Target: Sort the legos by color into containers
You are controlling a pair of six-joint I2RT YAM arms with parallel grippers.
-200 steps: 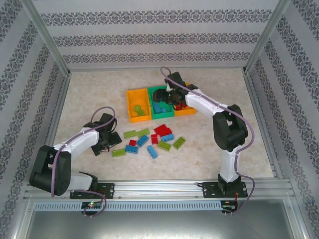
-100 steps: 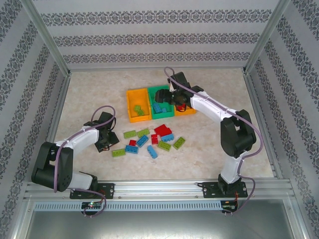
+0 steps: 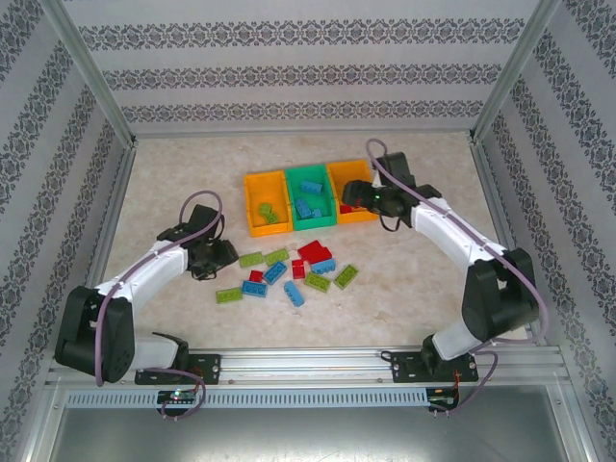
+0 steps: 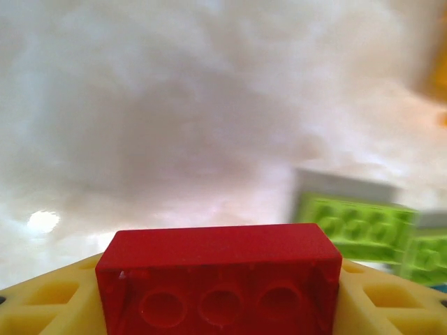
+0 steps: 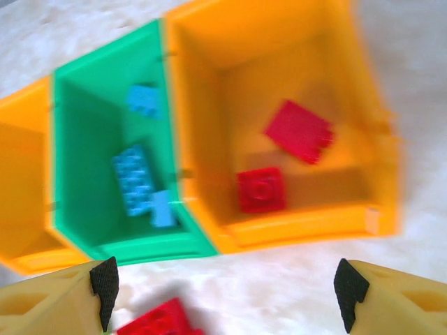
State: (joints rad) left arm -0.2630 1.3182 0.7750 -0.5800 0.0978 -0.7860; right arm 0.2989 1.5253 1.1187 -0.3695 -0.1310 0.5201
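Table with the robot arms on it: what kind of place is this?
Probably a robot testing booth, not a home: two robot arms are bolted to a metal rail at the edge of the table, with metal frame posts and patterned wall panels around it.

Holds left arm low, forearm angled forward and inward, left gripper (image 3: pixel 214 255) pinching a red lego (image 4: pixel 218 279) between yellow fingers (image 4: pixel 42 300). Stretches right arm far forward, elbow out to the right, right gripper (image 3: pixel 348 195) facing down, jaws wide apart, nothing between them.
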